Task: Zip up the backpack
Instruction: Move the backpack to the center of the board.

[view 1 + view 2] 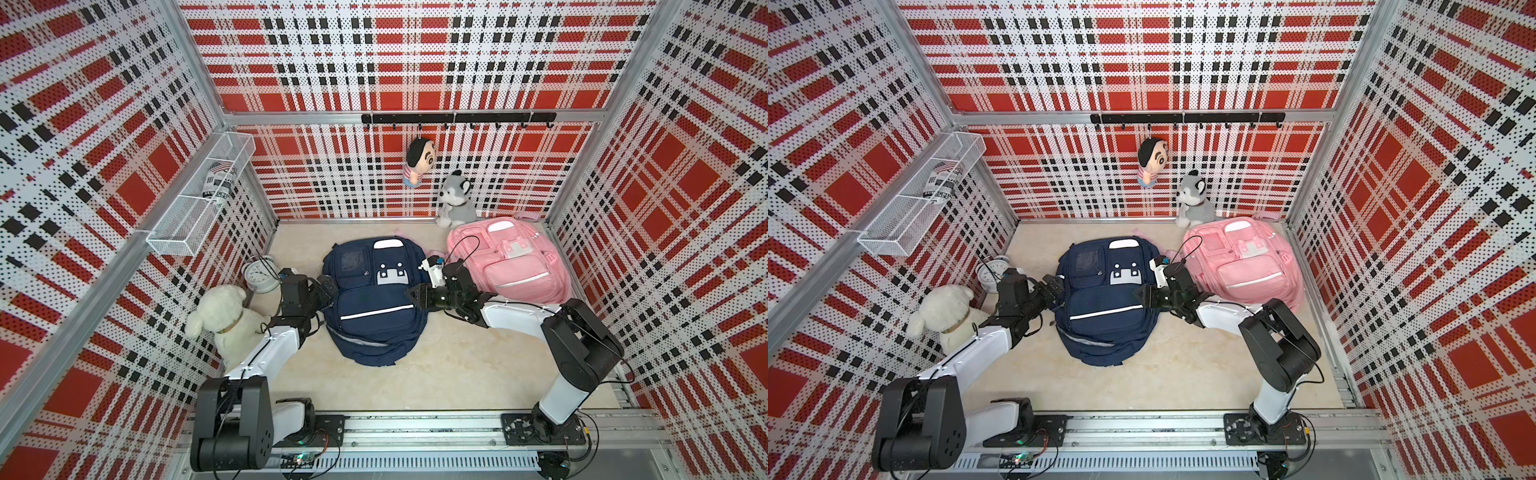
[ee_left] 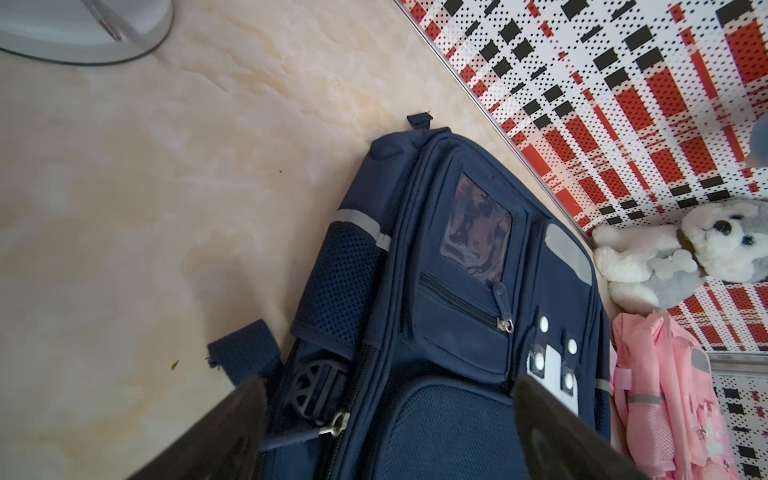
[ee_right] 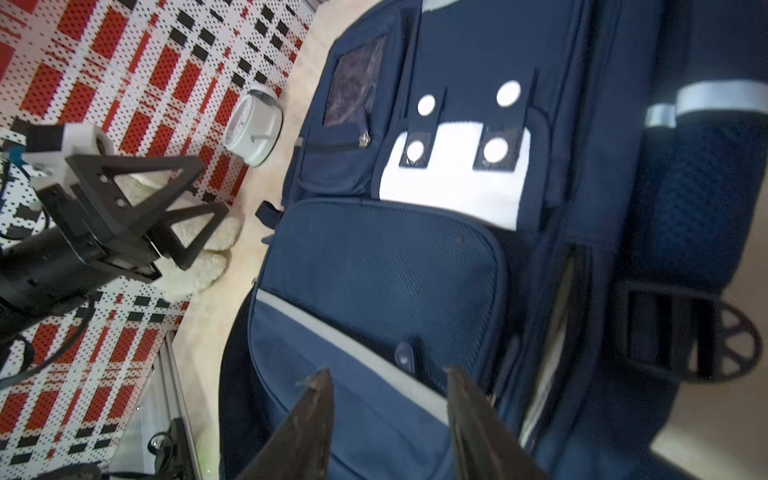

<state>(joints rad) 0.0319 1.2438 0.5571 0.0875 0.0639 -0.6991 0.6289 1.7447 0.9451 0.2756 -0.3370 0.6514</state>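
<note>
Looking at a navy-blue fabric backpack [image 1: 374,307] laid flat mid-way across the beige marble-look tabletop [image 1: 457,365], long axis running from the robot's side to the back wall, top end toward the wall. Flanked by both arms: left gripper [image 1: 328,289] just beside its left edge, fingers spread wide and empty; right gripper [image 1: 415,296] over the right edge of the front pocket, fingers partly parted and pinching nothing as far as can be told. Key bit for the next move: small metal zipper pull [image 2: 334,424] low on the left side seam, just ahead of the left fingers in the left wrist view, so way nearer the left arm than the right. Also spotted a gaping seam [image 3: 571,299] down the right side, close by the right fingertips. Guessing at a grab on the pull with the left, then a drag along the seam, with the right pinning fabric. Only a guess though. Can't judge the open length of track on the left. Headcount: two backpacks (navy plus a pink fabric one [image 1: 515,270] just beside it, back right), two grippers, three plushies (white fluffy bear [image 1: 224,320], grey husky [image 1: 455,199], hanging black-haired doll [image 1: 417,164]), one round white alarm clock [image 1: 259,274], one white wire basket [image 1: 199,208] holding one rolled newspaper [image 1: 218,180].
</note>
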